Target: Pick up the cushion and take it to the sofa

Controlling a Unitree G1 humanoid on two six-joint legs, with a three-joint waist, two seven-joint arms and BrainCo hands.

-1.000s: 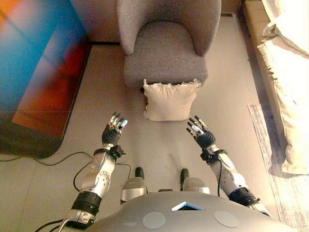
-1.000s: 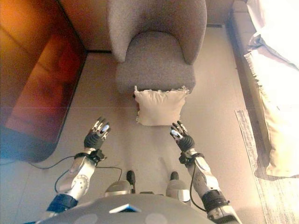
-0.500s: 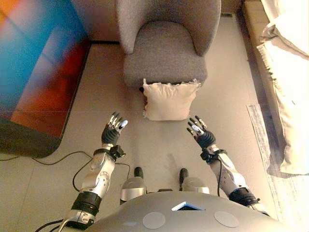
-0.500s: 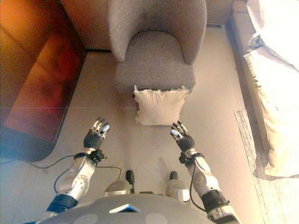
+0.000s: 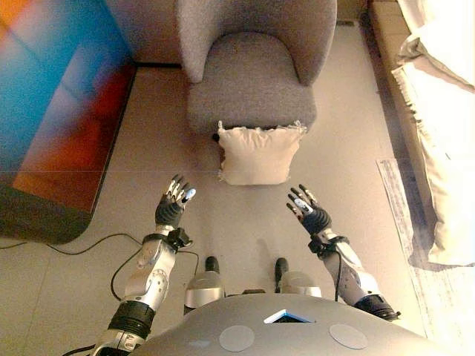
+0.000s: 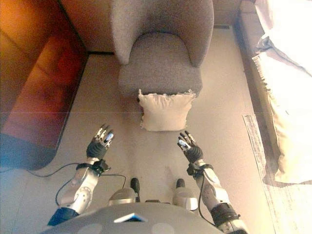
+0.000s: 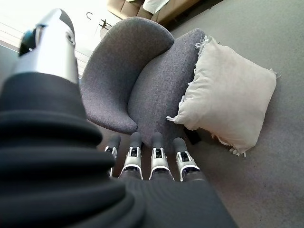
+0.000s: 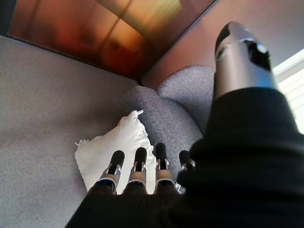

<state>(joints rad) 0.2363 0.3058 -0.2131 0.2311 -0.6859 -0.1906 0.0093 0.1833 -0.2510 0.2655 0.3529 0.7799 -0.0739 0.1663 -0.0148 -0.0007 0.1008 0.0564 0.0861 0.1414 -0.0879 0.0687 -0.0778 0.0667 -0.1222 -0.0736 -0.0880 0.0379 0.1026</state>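
Cushion (image 5: 257,153) leans on the armchair (image 5: 252,81), beyond the empty, straight-fingered left hand (image 5: 171,208) and right hand (image 5: 312,216).

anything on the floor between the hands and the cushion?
Nothing. In the left eye view only bare floor separates the open left hand and open right hand from the cushion, which leans on the grey armchair.

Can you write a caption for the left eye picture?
Both open hands, left hand and right hand, reach toward the cream cushion leaning against the grey armchair.
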